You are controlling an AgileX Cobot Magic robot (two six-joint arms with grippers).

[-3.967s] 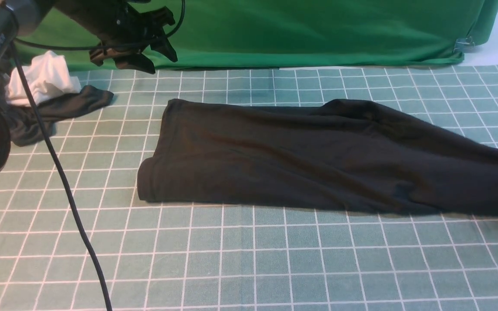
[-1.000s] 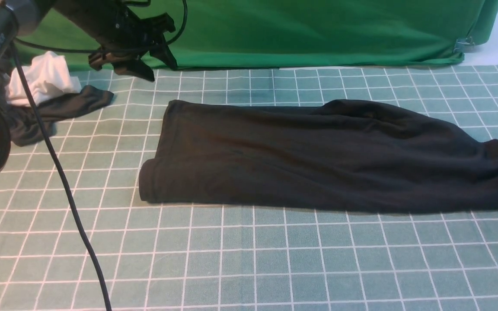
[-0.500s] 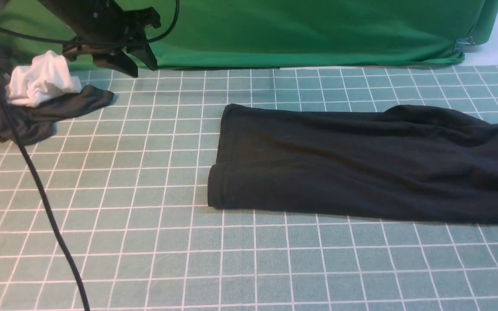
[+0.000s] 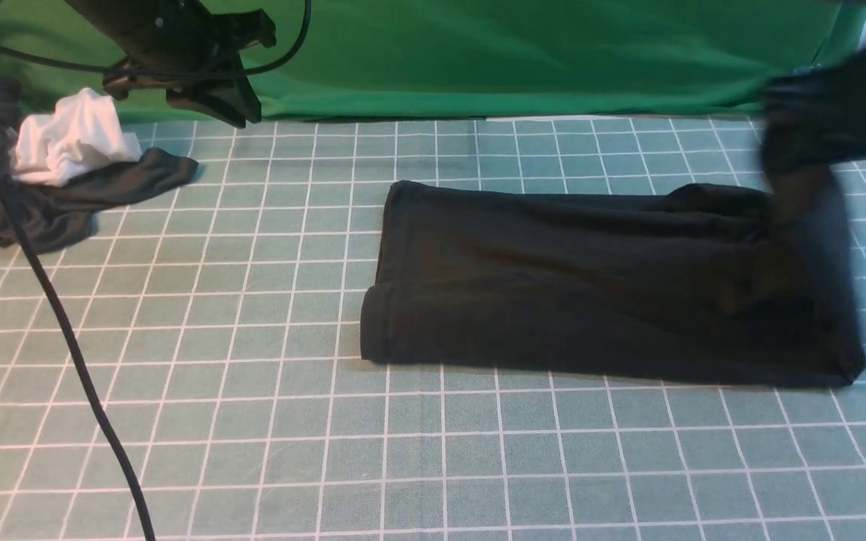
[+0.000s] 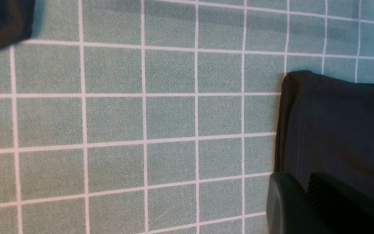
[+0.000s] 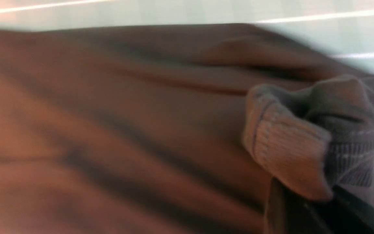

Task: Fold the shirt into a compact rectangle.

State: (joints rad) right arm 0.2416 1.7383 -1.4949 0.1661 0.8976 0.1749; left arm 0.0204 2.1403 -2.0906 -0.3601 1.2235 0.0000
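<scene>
The black shirt (image 4: pixel 568 285) lies on the gridded mat as a long folded strip, its hemmed end (image 5: pixel 330 130) toward the left. Its right end (image 4: pixel 816 143) is raised off the mat and blurred by motion. My right gripper (image 6: pixel 317 204) is shut on that end, with a ribbed bunch of the shirt's knit (image 6: pixel 291 152) standing out of its jaws. My left gripper (image 4: pixel 215 94) hovers open at the back left, well clear of the shirt, with nothing between its fingers (image 5: pixel 284 204). The logo and neck label are hidden.
A smaller dark grey garment (image 4: pixel 65 199) with a white cloth (image 4: pixel 72 139) on it lies at the back left. A bright green cloth (image 4: pixel 516 52) hangs along the back edge. A black cable (image 4: pixel 80 376) runs over the green grid mat (image 4: pixel 403 451) at the left.
The shirt slid to the right across the mat. Its right end, earlier flat and running out of view, is now lifted. The left arm has drawn back to the left.
</scene>
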